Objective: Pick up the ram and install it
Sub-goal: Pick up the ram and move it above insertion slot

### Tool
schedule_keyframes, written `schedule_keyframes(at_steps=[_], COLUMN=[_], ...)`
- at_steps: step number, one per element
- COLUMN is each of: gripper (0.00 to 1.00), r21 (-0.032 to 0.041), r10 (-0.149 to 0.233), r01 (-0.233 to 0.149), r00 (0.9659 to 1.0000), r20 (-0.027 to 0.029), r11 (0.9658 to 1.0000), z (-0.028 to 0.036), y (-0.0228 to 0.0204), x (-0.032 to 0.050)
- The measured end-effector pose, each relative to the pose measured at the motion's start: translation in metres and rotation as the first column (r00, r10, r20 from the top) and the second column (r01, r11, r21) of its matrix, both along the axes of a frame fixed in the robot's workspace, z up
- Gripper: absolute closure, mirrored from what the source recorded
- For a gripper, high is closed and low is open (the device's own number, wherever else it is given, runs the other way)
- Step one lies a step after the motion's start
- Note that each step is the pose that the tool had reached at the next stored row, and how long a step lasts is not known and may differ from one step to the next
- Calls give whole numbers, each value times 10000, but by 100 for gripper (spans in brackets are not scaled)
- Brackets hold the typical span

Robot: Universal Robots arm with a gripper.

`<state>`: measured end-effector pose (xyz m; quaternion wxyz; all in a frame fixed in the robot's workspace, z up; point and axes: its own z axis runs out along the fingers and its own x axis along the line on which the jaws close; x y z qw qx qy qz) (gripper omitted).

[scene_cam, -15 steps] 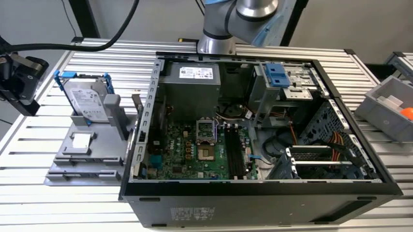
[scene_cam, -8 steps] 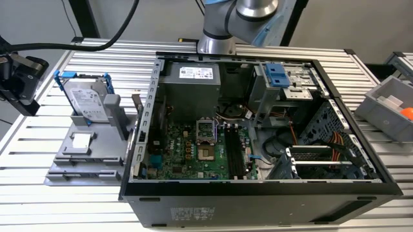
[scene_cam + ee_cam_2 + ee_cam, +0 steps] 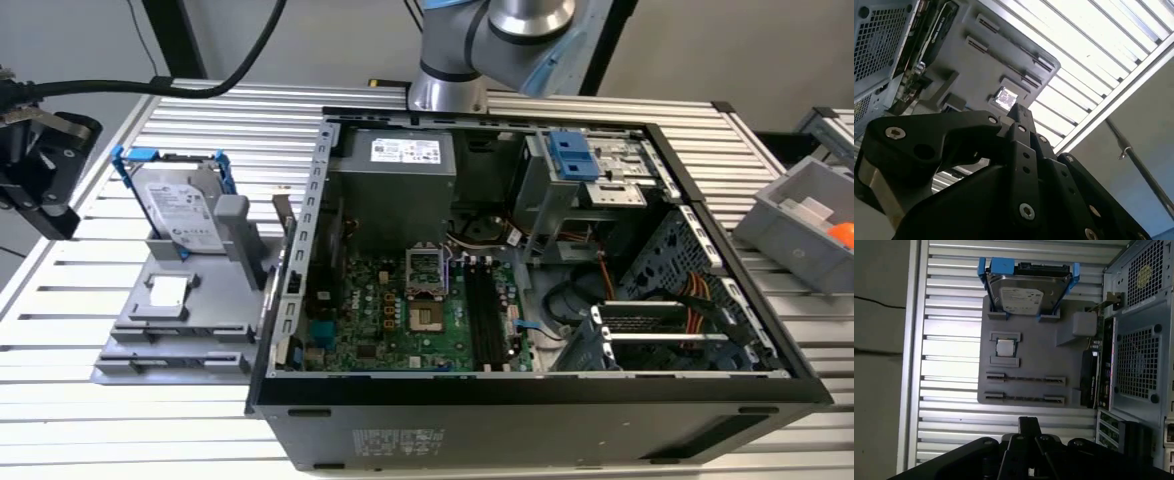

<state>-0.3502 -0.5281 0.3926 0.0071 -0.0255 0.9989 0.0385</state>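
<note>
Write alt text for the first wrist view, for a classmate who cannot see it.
A grey parts tray lies on a slatted metal table beside a computer case; it holds a hard drive in a blue frame, a small square chip and two long narrow slots. The black claw, closed, hangs above the table near the tray.

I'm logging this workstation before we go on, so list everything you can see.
Computer case: one, black, table middle, open.
Circuit board: one, green, inside case.
Power supply: one, grey, inside case.
Latch: one, blue, inside case.
Tray: one, grey, beside case.
Hard drive: one, silver in blue frame, on tray.
Chip: one, silver, on tray.
Bin: one, grey, exterior view's right.
Table: one, silver, slatted, under everything.
Arm: one, grey, behind case.
Gripper: one, black, shut, over table by tray.
</note>
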Motion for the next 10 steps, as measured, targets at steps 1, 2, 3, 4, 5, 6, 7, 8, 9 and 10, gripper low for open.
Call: schedule_keyframes(at_steps=[1,2,3,4,5,6,7,8,9,10], gripper=[100,100,100,100,100,100,100,100,100,100], r21=[0,0,0,0,0,0,0,0,0,0], r10=[74,82,82,83,84,84,84,87,106,160], r01=[-74,-82,-82,-83,-84,-84,-84,-87,-106,-160], r00=[10000,10000,10000,10000,10000,10000,10000,10000,9999,9999], r20=[1,1,0,0,0,0,0,0,-1,0], r11=[10000,10000,10000,10000,10000,10000,10000,10000,9999,9999], z=[0,0,0,0,0,0,0,0,0,0], y=[0,0,0,0,0,0,0,0,0,0], x=[0,0,0,0,0,0,0,0,0,0])
